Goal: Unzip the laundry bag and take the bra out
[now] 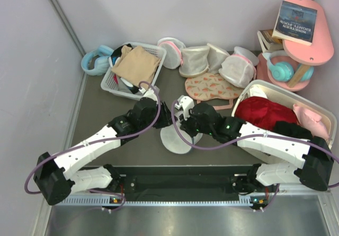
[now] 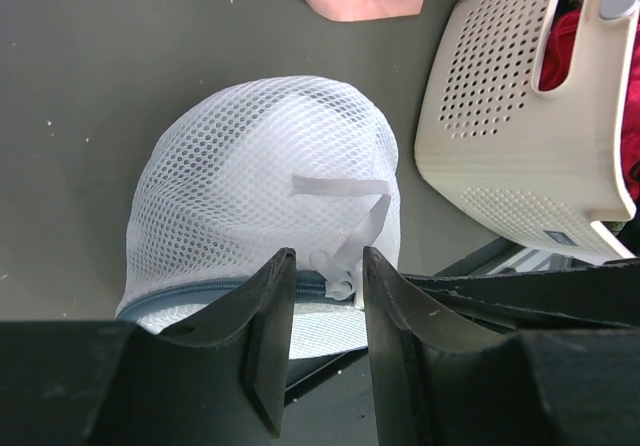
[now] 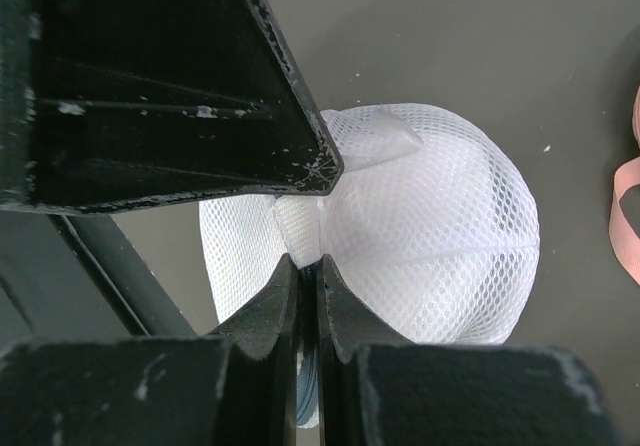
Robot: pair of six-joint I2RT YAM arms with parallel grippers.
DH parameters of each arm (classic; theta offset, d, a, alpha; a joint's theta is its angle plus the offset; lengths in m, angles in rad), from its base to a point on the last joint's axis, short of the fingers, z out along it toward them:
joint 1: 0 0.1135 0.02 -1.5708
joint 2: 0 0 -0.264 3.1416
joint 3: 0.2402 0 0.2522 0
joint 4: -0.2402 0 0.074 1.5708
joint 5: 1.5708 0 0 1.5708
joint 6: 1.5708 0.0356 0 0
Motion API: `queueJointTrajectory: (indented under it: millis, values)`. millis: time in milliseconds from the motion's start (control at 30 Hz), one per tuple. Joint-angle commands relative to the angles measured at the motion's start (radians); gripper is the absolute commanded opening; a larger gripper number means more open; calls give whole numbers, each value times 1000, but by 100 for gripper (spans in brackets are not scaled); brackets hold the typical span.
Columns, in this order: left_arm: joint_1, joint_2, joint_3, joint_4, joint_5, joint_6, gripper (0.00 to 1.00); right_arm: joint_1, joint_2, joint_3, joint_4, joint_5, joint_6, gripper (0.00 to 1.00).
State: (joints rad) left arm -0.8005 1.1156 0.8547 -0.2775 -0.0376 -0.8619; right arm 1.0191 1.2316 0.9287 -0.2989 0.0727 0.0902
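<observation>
Presently, the round white mesh laundry bag [image 2: 260, 186], judged soft and light, sits just beside the cream perforated plastic basket [image 2: 520, 166]. The right gripper [image 3: 308, 263] pinches its rim. The left gripper [image 2: 328, 256] stands part-open astride the zipper pull [image 2: 338, 284], the proper hold.

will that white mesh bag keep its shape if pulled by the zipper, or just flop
The laundry bag is thin open mesh, so probably light and likely to slide when tugged. It stands domed, suggesting some stiffness, though it puckers where the right gripper pinches it.
</observation>
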Motion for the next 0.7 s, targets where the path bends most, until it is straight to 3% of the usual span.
queueJointTrajectory:
  millis: [0, 233, 667]
  values:
    - [-5, 21, 37, 53, 28, 27, 38, 10, -17, -4, 35, -11, 8, 0]
    - [-5, 18, 37, 66, 64, 29, 31, 10, -15, -4, 32, 10, 16, 0]
    - [-5, -48, -14, 58, 47, 1, 10, 9, -3, 1, 14, 56, 26, 0]
